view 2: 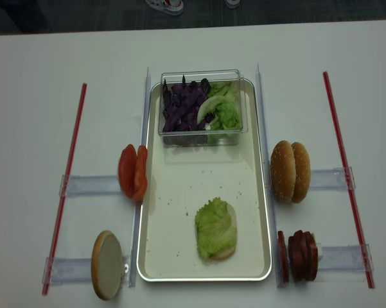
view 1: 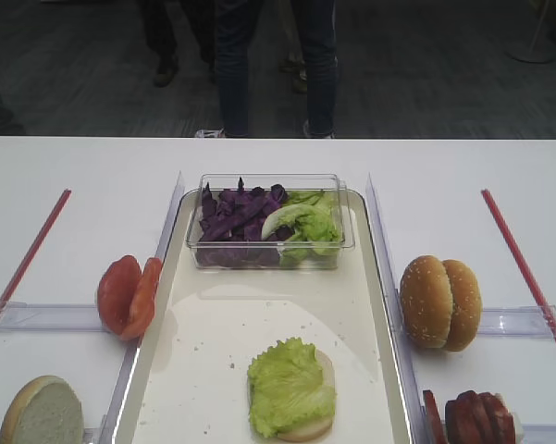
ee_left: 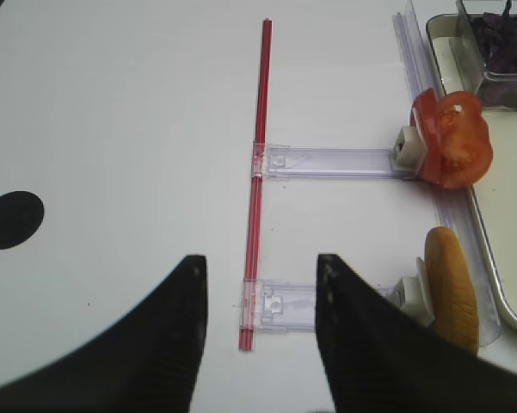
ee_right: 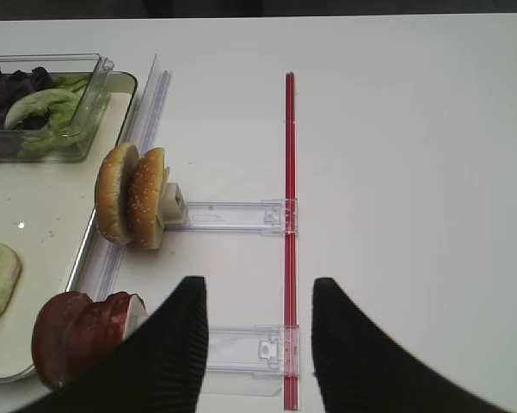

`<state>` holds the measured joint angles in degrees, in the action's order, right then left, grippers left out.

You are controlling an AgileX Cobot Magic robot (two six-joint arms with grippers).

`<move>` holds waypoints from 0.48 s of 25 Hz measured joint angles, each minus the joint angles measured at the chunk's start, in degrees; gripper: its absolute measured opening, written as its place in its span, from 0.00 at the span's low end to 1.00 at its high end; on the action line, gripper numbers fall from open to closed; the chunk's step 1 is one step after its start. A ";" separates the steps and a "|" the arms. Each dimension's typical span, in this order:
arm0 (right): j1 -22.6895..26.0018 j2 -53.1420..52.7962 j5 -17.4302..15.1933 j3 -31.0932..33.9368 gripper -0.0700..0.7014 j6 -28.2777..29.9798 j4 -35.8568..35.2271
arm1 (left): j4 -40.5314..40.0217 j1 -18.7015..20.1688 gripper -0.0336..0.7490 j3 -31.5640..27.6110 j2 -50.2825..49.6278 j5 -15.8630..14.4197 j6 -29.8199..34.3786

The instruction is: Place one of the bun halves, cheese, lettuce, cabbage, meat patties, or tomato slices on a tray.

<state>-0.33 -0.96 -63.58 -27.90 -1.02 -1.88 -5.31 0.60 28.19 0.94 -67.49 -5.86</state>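
Observation:
The cream tray (view 2: 180, 192) lies in the middle of the table. On its near end rests a bun half topped with a lettuce leaf (view 2: 216, 229). Two bun halves (ee_right: 133, 196) stand on edge right of the tray, with meat patties (ee_right: 77, 335) nearer. On the left stand tomato slices (ee_left: 452, 138) and another bun half (ee_left: 452, 288). Purple cabbage (view 1: 236, 217) and more lettuce (view 1: 305, 222) fill a clear tub. No cheese is in view. My right gripper (ee_right: 258, 288) hovers open and empty beside the patties. My left gripper (ee_left: 260, 262) is open and empty left of the bun half.
Clear plastic racks (view 2: 90, 185) hold the food on both sides of the tray. A red strip (view 2: 67, 179) runs along the left and another red strip (view 2: 345, 173) along the right. People's legs (view 1: 273, 65) stand beyond the far table edge.

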 joint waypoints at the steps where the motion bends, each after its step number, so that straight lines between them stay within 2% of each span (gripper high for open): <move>1: 0.00 0.00 0.00 0.00 0.52 0.00 0.00 | 0.00 0.00 0.41 0.00 0.00 0.00 0.00; 12: 0.00 0.00 0.00 0.00 0.51 0.00 0.00 | 0.00 0.00 0.41 0.00 0.00 0.00 0.00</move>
<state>-0.33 -0.96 -63.58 -27.90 -1.02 -1.88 -5.31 0.60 28.19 0.94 -67.49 -5.86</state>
